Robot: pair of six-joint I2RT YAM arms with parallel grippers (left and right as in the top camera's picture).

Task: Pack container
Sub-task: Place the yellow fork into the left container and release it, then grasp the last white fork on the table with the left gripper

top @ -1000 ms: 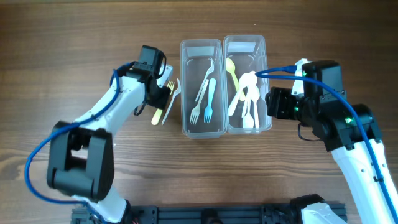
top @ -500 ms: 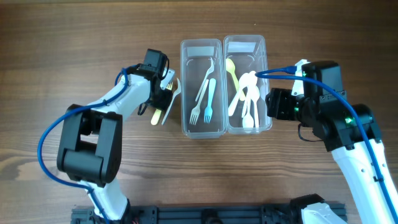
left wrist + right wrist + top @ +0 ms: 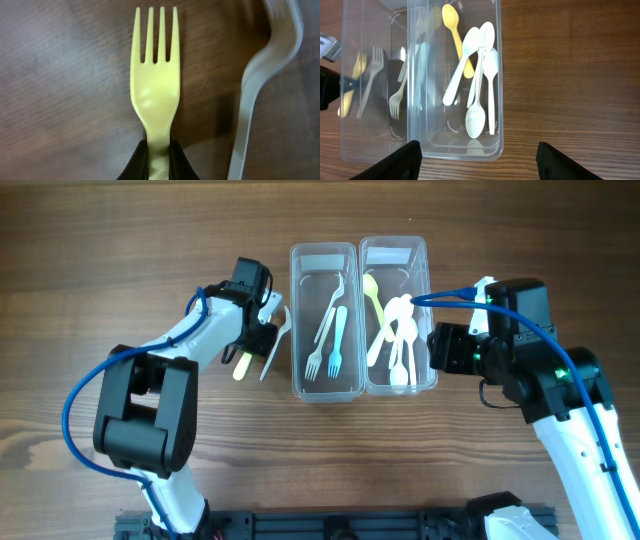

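Note:
Two clear plastic containers stand side by side: the left one [image 3: 324, 385] holds forks, the right one [image 3: 425, 300] holds spoons. My left gripper [image 3: 251, 340] is shut on a yellow fork [image 3: 155, 80] just left of the left container; the fork's handle end [image 3: 240, 368] sticks out toward the front. A white fork [image 3: 275, 340] lies on the table beside it, also in the left wrist view [image 3: 260, 80]. My right gripper [image 3: 447, 348] is open and empty beside the right container [image 3: 490, 145], which holds white spoons [image 3: 476, 115] and a yellow spoon [image 3: 452, 22].
The left container holds two white forks [image 3: 330, 310] and a pale blue fork [image 3: 338, 340]. Bare wooden table [image 3: 120, 260] lies around both containers.
The yellow fork has shifted a little to the left and toward the front in my left gripper's grip. The right arm has not moved.

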